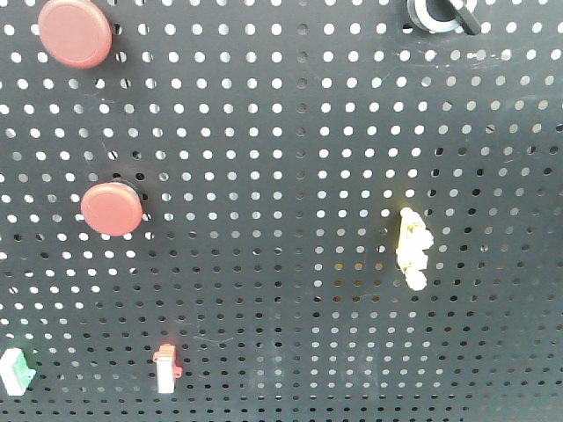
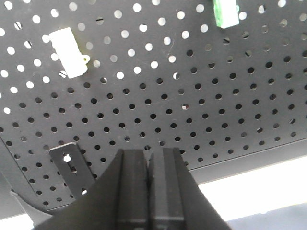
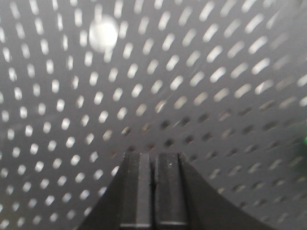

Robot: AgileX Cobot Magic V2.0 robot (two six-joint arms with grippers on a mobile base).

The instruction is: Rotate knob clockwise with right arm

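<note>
Silver-collared knob [image 1: 435, 18] high on black pegboard [image 1: 281, 132], right pincer [image 3: 154, 163] closed, empty.

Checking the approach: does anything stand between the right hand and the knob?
Nothing visible does. The right hand faces only bare pegboard; the knob, at the front view's top edge, is uncovered, with no arm near it.

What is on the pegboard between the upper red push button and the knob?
Nothing. In the exterior front view, the pegboard between the upper red push button and the knob is bare, with only its holes showing.
</note>
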